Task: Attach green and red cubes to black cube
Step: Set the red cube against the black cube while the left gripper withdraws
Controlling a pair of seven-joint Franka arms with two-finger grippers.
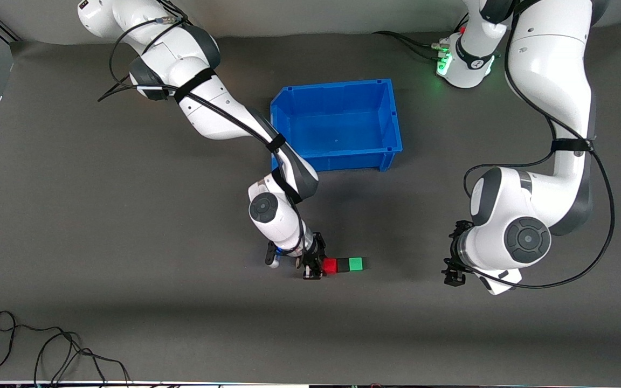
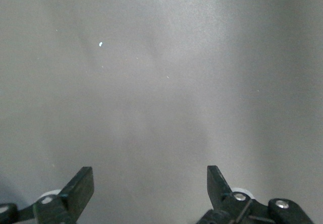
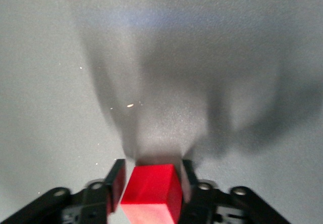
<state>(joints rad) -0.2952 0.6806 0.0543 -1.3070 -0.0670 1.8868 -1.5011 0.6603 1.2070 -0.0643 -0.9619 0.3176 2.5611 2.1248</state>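
Observation:
Three cubes lie in a touching row on the grey mat: the red cube (image 1: 330, 265), the black cube (image 1: 343, 264) in the middle and the green cube (image 1: 356, 263) toward the left arm's end. My right gripper (image 1: 315, 265) is down at the red end of the row, opening around the red cube (image 3: 151, 193), which sits between its fingers (image 3: 116, 183). The black and green cubes are out of the right wrist view. My left gripper (image 1: 453, 269) is open and empty and waits over bare mat (image 2: 151, 108) toward the left arm's end.
An empty blue bin (image 1: 337, 125) stands farther from the front camera than the cubes, near the table's middle. Loose black cables (image 1: 46, 350) lie at the near edge toward the right arm's end.

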